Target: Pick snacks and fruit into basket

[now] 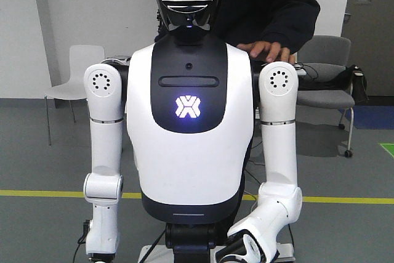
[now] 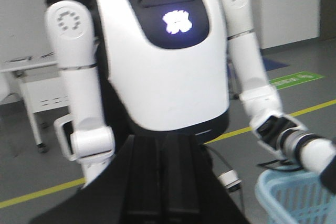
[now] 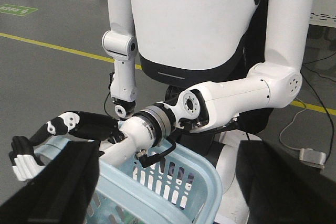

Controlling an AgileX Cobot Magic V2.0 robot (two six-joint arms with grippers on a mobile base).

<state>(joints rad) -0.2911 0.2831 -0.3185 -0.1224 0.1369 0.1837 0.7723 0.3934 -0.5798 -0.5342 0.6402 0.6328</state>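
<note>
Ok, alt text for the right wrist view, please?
A white humanoid robot stands on a grey floor, one arm bent forward so its black-fingered hand, fingers spread, reaches over the rim of a light blue plastic basket. Its other arm hangs straight down; a yellow floor line runs behind.

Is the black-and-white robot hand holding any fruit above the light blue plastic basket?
No, the left hand is spread open and empty over the basket.
</note>
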